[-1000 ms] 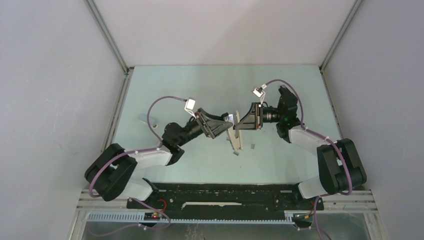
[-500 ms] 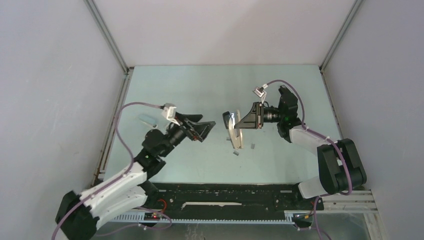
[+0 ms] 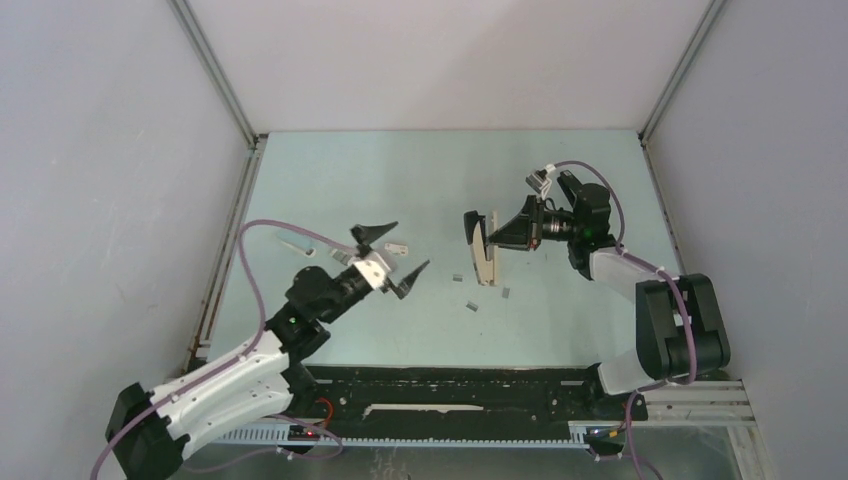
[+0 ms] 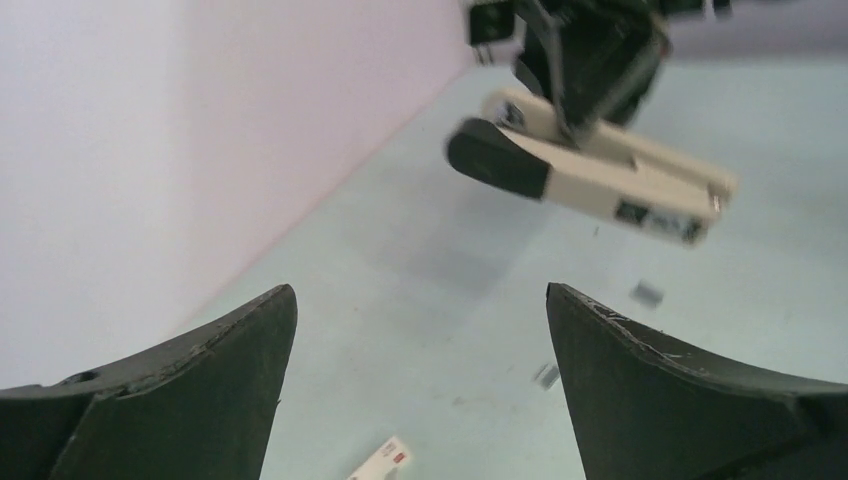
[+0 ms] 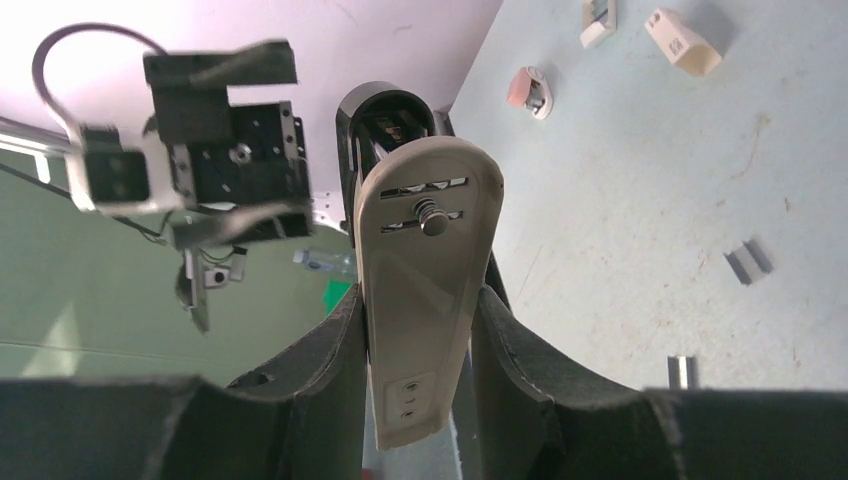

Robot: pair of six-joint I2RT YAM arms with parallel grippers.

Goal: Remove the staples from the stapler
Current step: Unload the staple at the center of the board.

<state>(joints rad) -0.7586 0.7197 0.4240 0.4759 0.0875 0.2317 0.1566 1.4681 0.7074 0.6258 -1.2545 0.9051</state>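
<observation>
The stapler (image 3: 485,258) is cream with a black end. It hangs above the mat, and my right gripper (image 3: 497,240) is shut on its sides. In the right wrist view its cream underside (image 5: 425,260) stands clamped between my right gripper's (image 5: 420,300) fingers. Three short grey staples (image 3: 457,278) (image 3: 473,306) (image 3: 506,293) lie on the mat beneath it. My left gripper (image 3: 393,254) is open and empty, well to the left of the stapler. In the left wrist view the stapler (image 4: 590,175) floats ahead of my left gripper (image 4: 420,325), with staples (image 4: 648,292) (image 4: 546,375) on the mat.
A small white labelled piece (image 3: 398,247) lies beside the left gripper and a clear item (image 3: 295,243) sits near the left wall. The right wrist view shows a pink bit (image 5: 525,88) and white pieces (image 5: 685,40) on the mat. Enclosure walls close three sides.
My left arm has pulled back to the left and nearer, away from the stapler, with its gripper open. The right gripper has turned the stapler slightly; a staple strip now shows to its left.
</observation>
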